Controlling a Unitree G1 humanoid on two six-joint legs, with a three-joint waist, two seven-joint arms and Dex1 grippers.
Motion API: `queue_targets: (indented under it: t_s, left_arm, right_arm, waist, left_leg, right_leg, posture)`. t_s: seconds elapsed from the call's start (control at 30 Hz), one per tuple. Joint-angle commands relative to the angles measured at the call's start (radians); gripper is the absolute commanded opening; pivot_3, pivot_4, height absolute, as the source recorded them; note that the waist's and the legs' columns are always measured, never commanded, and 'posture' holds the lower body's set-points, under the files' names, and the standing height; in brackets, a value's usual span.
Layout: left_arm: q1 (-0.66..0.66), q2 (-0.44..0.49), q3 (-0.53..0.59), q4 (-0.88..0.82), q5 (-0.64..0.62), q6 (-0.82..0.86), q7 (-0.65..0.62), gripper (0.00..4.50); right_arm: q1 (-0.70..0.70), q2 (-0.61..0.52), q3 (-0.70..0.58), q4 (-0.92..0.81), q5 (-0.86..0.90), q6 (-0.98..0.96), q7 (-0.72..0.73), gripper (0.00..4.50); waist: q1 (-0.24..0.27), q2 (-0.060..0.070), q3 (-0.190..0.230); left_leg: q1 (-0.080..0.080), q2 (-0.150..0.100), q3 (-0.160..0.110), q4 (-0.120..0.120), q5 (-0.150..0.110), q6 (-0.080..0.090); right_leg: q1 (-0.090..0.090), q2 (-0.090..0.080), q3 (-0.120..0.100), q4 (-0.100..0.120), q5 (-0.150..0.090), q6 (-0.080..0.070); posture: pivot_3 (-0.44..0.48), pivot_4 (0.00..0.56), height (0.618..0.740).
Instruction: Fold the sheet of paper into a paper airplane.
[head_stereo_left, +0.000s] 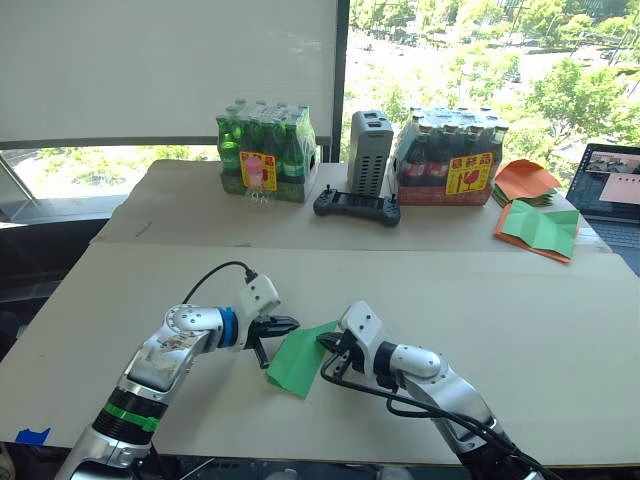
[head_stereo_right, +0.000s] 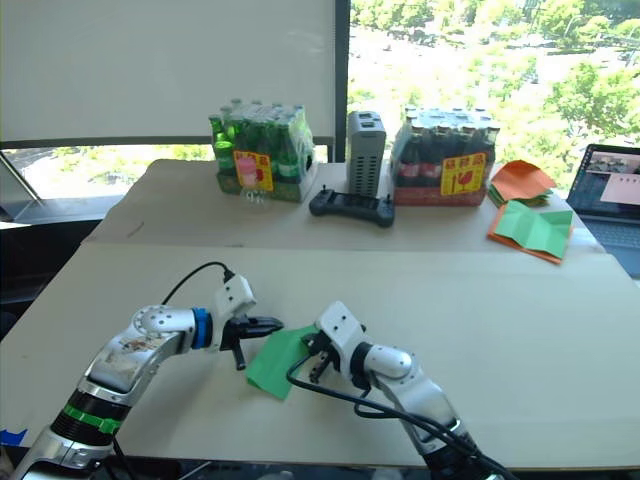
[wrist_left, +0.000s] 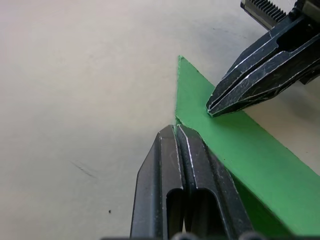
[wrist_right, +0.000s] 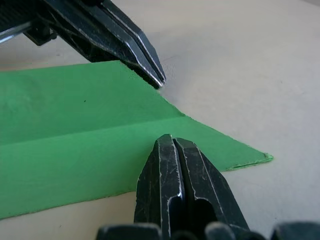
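**Both claws working the folded green sheet: early fold stage**

The sheet of paper (head_stereo_left: 300, 360) is lying on the near part of the surface (head_stereo_left: 520, 330), between the two claws. It is showing as a folded strip with one lengthwise crease and a pointed corner, so some folding is done; I judge the task to be early, since no nose or wings are formed yet and most folds are left.

The left claw (wrist_left: 176, 131) is sitting at one edge of the sheet with its fingers pressed together; whether paper is pinched between them I cannot tell. The right claw (wrist_right: 172, 141) is meeting the opposite edge near the crease, fingers likewise together, and appears to be pressing on the paper rather than gripping it.

Beyond the sheet, well apart on the far surface, are standing a pack of green bottles (head_stereo_left: 265, 155), a black controller (head_stereo_left: 356, 206), a grey box (head_stereo_left: 369, 150) and a pack of dark bottles (head_stereo_left: 447, 160). Further right of these, orange sheets (head_stereo_left: 525, 180) and a green sheet edged with orange (head_stereo_left: 538, 230) are lying beside a laptop (head_stereo_left: 610, 185).
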Motion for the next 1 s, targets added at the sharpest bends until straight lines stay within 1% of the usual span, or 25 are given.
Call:
queue_targets:
  t_s: [0.03,0.2,0.33,0.5,0.63,0.7,0.8,0.9,1.0]
  left_arm:
    - [-0.025,0.018,0.052,0.008,-0.024,-0.011,-0.002,0.09]
    - [-0.019,0.017,0.028,-0.001,-0.035,-0.019,-0.031,0.09]
    - [0.014,-0.029,-0.020,-0.004,-0.040,-0.034,-0.037,0.09]
    - [0.005,-0.047,-0.032,-0.019,-0.047,-0.023,-0.029,0.09]
    - [0.010,-0.033,-0.047,0.003,-0.023,-0.047,-0.032,0.09]
    - [-0.008,-0.018,-0.026,0.021,-0.023,-0.056,-0.033,0.09]
    - [-0.047,0.005,0.021,0.019,-0.062,-0.046,-0.047,0.09]
    - [-0.029,0.012,0.013,-0.020,-0.085,-0.032,-0.069,0.09]
    - [0.002,-0.001,-0.006,-0.039,-0.087,-0.032,-0.063,0.09]
  right_arm:
    - [-0.009,0.003,-0.002,-0.014,0.000,-0.008,0.007,0.00]
    - [-0.009,0.000,-0.001,-0.015,-0.001,-0.005,0.010,0.00]
    - [-0.013,-0.002,-0.004,-0.015,-0.002,0.001,0.008,0.00]
    - [-0.011,-0.008,-0.006,-0.021,-0.003,0.005,0.007,0.00]
    - [-0.006,-0.011,-0.007,-0.030,-0.001,0.008,0.004,0.00]
    - [-0.007,-0.012,-0.006,-0.030,-0.003,0.009,0.003,0.00]
    - [-0.004,-0.012,-0.006,-0.034,-0.001,0.013,0.002,0.00]
    - [-0.001,-0.011,-0.002,-0.034,-0.002,0.014,0.001,0.00]
    - [-0.001,-0.011,-0.001,-0.034,-0.002,0.015,0.002,0.00]
  waist:
    - [0.001,0.000,0.000]
    - [0.001,0.000,0.000]
    - [0.001,0.000,0.000]
    - [0.001,0.000,0.000]
    - [0.001,0.000,0.000]
    - [0.001,0.000,0.000]
    - [0.001,0.000,0.000]
    - [0.001,0.000,0.000]
    - [0.000,0.000,0.000]
  left_leg:
    - [0.000,0.000,0.000,0.000,0.000,0.000]
    - [0.000,0.000,0.000,0.000,0.000,0.000]
    - [0.000,0.000,0.000,0.000,0.000,0.000]
    - [0.000,0.000,0.000,0.001,0.000,0.000]
    - [0.000,0.000,0.000,0.001,0.000,0.000]
    - [0.000,0.000,0.000,0.001,0.000,0.000]
    - [-0.001,0.000,0.000,0.001,0.000,0.000]
    - [0.000,0.000,0.000,0.001,0.000,0.000]
    - [0.000,0.000,0.000,0.001,0.000,0.000]
  right_leg:
    - [0.000,0.000,0.000,0.000,0.000,0.000]
    - [0.000,0.000,0.000,0.000,0.000,0.000]
    - [0.000,0.000,0.000,0.000,0.000,0.000]
    - [0.000,0.000,0.000,0.000,0.000,0.000]
    - [0.000,0.000,0.000,0.000,0.000,0.000]
    - [0.000,0.000,0.000,0.000,0.000,0.000]
    - [0.000,0.000,0.000,0.000,0.000,0.000]
    - [0.000,0.000,0.000,0.000,0.000,0.000]
    - [0.000,0.000,0.000,0.000,0.000,0.000]
  posture:
    - [0.000,0.150,0.675]
    - [0.000,0.150,0.675]
    - [0.000,0.150,0.675]
    - [0.000,0.150,0.675]
    - [0.000,0.150,0.675]
    - [0.000,0.150,0.675]
    - [0.000,0.150,0.675]
    - [0.000,0.150,0.675]
    - [0.000,0.150,0.675]
